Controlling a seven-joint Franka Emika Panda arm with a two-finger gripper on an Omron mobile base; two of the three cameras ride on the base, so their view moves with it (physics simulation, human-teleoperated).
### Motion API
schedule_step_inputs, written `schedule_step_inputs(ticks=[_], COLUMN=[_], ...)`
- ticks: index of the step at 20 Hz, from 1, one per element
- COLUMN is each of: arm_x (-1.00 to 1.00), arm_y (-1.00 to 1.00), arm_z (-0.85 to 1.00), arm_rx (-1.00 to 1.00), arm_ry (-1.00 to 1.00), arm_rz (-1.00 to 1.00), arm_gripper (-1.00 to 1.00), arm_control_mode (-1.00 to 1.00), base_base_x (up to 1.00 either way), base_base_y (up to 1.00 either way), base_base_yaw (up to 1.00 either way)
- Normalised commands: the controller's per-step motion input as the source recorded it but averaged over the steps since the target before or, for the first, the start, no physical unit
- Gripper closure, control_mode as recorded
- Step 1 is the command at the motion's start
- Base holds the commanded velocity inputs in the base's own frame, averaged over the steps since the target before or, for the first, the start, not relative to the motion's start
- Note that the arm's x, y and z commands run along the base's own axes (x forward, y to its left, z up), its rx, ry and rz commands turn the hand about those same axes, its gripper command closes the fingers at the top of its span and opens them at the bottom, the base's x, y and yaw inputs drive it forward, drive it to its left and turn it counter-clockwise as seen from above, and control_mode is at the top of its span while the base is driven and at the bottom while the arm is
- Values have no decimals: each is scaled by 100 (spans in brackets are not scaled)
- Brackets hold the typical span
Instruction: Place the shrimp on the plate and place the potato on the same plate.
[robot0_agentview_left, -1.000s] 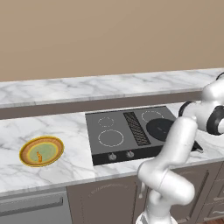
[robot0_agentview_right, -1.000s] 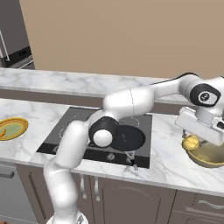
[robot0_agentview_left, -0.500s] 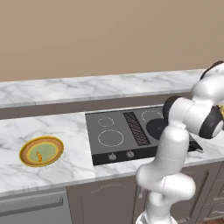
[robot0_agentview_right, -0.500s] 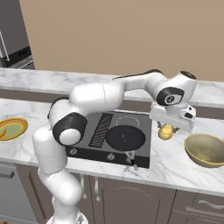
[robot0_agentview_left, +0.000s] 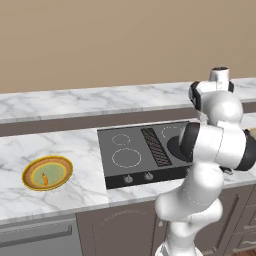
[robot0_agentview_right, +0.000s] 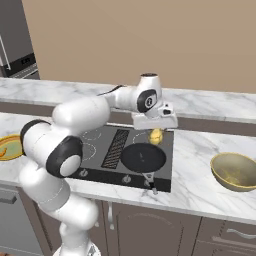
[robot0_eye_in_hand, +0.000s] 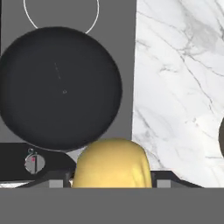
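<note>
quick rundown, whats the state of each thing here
gripper: shut on the potato, above the stove
potato: held, off the surface
shrimp: lying on the plate
plate: on the counter, holds the shrimp
pan: empty, on the stove
bowl: upright on the counter, empty

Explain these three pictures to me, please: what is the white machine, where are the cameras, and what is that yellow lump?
The white machine is a robot arm in a simulated kitchen. Two cameras ride on its base, looking from left and right; a third sits on its hand. Its gripper holds the potato, the yellow lump filling the hand view's bottom, above the stove beside the black pan. On the marble counter sits the plate with the shrimp already on it. A tan bowl stands to the right.
</note>
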Motion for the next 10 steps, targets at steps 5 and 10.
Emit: schedule_step_inputs(ticks=[5,10], arm_x=[43,26], arm_y=[100,100], arm_z=[48,-2], arm_rx=[5,9], arm_ry=[36,21], arm_rz=[23,37], arm_gripper=[100,100], arm_control_mode=[-100,-100], base_base_x=[0,0], base_base_y=[0,0], base_base_yaw=[0,0])
